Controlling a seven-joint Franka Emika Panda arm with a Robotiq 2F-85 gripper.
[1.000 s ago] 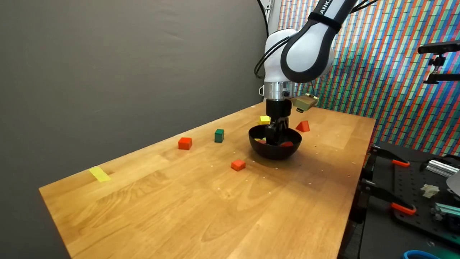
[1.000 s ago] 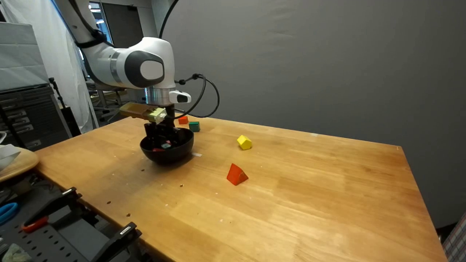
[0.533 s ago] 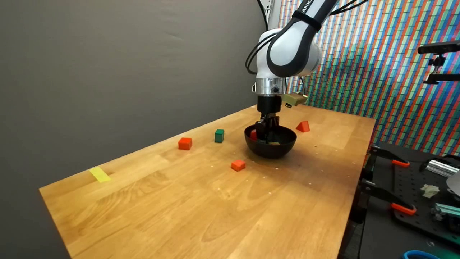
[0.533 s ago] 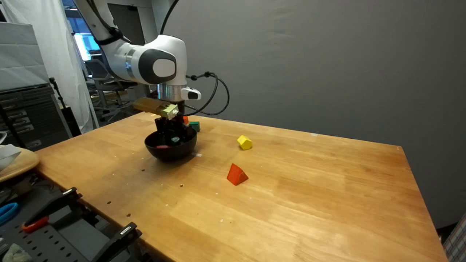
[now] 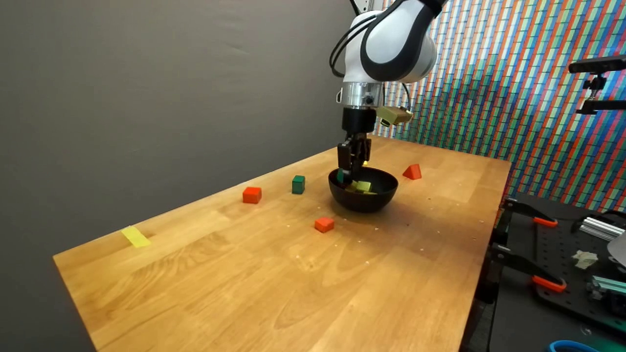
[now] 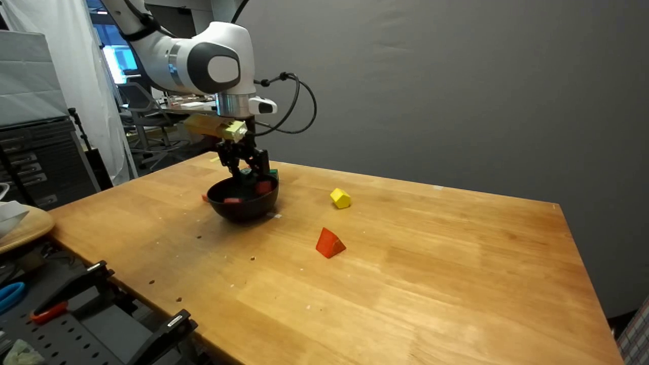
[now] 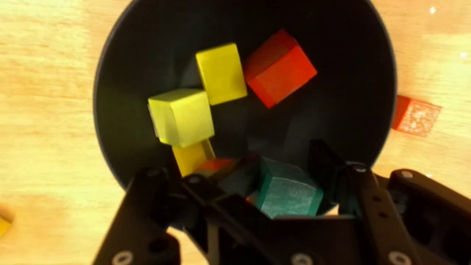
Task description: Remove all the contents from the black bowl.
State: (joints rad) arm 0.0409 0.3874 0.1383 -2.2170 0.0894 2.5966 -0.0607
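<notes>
The gripper (image 7: 287,180) is closed on a green block (image 7: 290,197), pinching it from two sides. It holds the block over the black bowl (image 5: 364,203), close to the rim; whether block and rim touch, I cannot tell. The white arm (image 6: 218,66) reaches down from above the bowl.

More blocks lie in the bowl. In the wrist view, a pale yellow block (image 7: 193,119) is next to a darker yellow block (image 7: 222,75), and a third yellow block (image 7: 189,158) is partly hidden. A red block (image 7: 281,73) lies beside the darker one, and a second red block (image 7: 216,164) shows only in part, next to the gripper.

The bowl stands on a wooden table (image 5: 274,293). In an exterior view, a small red block (image 5: 324,225) sits near the bowl, to its left; farther left of the bowl are another green block (image 5: 298,185), a red cube (image 5: 252,195) and, well apart, yellow tape (image 5: 136,236). Right of the bowl, in both exterior views, is a red triangular block (image 6: 329,244). Also right of the bowl, in an exterior view, is another yellow block (image 6: 340,198).
</notes>
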